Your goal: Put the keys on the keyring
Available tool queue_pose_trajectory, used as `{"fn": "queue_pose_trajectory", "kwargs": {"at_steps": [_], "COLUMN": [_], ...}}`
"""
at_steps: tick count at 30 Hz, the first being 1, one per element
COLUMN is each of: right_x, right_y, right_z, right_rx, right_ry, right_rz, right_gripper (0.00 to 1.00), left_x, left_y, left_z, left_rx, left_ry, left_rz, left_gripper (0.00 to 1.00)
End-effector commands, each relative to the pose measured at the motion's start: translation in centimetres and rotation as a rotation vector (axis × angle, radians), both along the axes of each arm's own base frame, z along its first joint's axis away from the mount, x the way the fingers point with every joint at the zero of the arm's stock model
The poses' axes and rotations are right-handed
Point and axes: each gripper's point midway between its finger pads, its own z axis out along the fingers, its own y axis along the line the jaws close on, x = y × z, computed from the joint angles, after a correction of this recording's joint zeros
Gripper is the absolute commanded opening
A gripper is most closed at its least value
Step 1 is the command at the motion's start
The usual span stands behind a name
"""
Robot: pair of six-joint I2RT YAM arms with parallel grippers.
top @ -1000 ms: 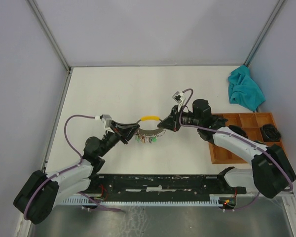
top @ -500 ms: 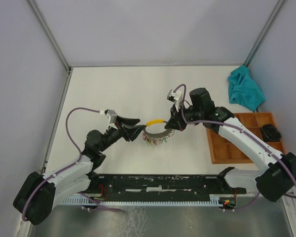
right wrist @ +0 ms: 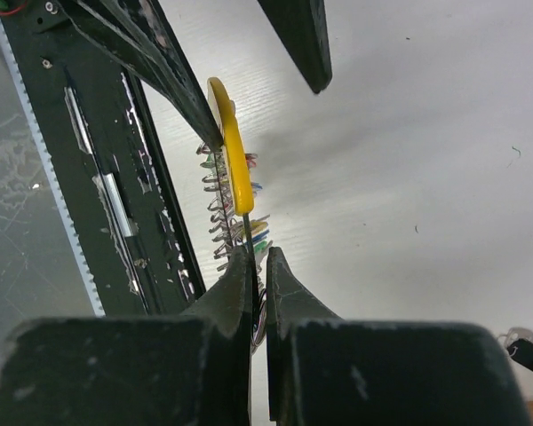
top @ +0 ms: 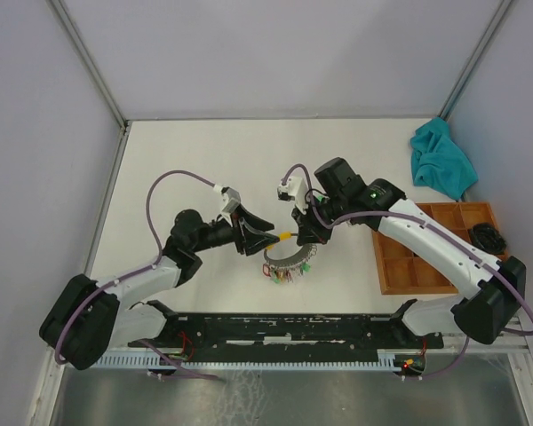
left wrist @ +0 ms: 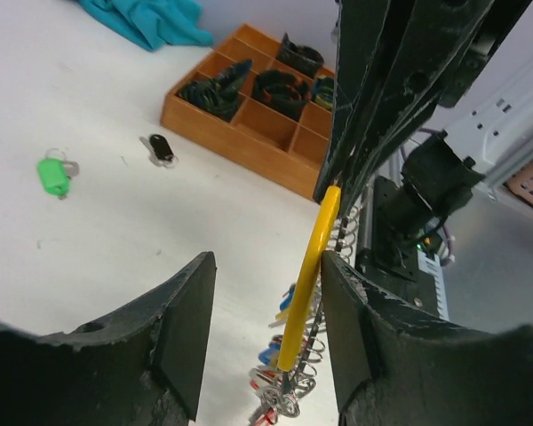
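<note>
— Where was the keyring (top: 290,263)?
— Mid-table, with my right gripper (right wrist: 258,264) clamped shut on its thin edge. My left gripper (left wrist: 265,282) stood open, fingers either side of the yellow handle (left wrist: 309,266). The green key (left wrist: 53,174) and black key (left wrist: 160,148) lay loose near the wooden tray (left wrist: 240,151).

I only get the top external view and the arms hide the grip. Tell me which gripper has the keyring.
Observer: The right gripper is shut on the keyring, pinching the thin metal just below its yellow sleeve.
Operator: Report the left one.
Observer: The left gripper is open, and the yellow sleeve stands unclamped between its fingers.
Operator: Locate the loose keys.
Observer: The green key and the black key lie apart on the table, beside the wooden tray.
</note>
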Motion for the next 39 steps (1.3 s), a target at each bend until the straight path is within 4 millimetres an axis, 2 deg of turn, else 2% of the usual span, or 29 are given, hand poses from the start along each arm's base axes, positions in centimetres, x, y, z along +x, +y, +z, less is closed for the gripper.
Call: {"fn": "queue_pose_trajectory", "kwargs": {"at_steps": [1,5,11,18,20,22,25,31,37,39], "right_x": [0.3,0.4,0.5,0.8,1.6,2.1,3.0,3.6,5.1,4.9], "right_y": [0.9,1.4,2.2,2.6,2.5,2.3,1.8,1.7,1.2,1.2], "right_z": [2.3,2.4,2.2,2.5,3.2,4.1,5.3,7.2,7.9,7.8], "right_rx": [0.013,0.005,0.008,0.051,0.079,0.119,0.179,0.326,0.473,0.479], "right_ry": [-0.063,-0.065,-0.063,-0.105,-0.160,-0.217,-0.297,-0.377,-0.459,-0.496], "right_rz": [0.066,0.090,0.114,0.105,0.057,0.017,-0.053,-0.155,-0.306,-0.270], "right_gripper": [0.01,0.01,0.01,0.02,0.09,0.25,0.32,0.38,0.47,0.48], "left_x": [-1.9,-2.3,-2.5,-2.7,-2.6,-2.1,-1.5,1.3,1.8,1.9], "left_y": [-1.4,-2.1,-2.5,-2.1,-1.7,-1.2,-0.3,2.0,3.5,3.8], "left_z": [1.0,0.0,0.0,0.5,0.5,0.6,1.4,1.7,3.1,3.6], "left_rx": [-0.008,0.009,0.005,-0.012,-0.012,-0.001,0.004,0.109,0.162,0.192], "left_ry": [-0.039,0.002,0.013,0.018,0.020,0.013,-0.007,0.037,0.014,0.005], "left_rz": [-0.175,-0.230,-0.262,-0.238,-0.196,-0.138,-0.047,0.189,0.272,0.279], "left_gripper": [0.56,0.51,0.36,0.08,0.03,0.03,0.03,0.03,0.03,0.03]}}
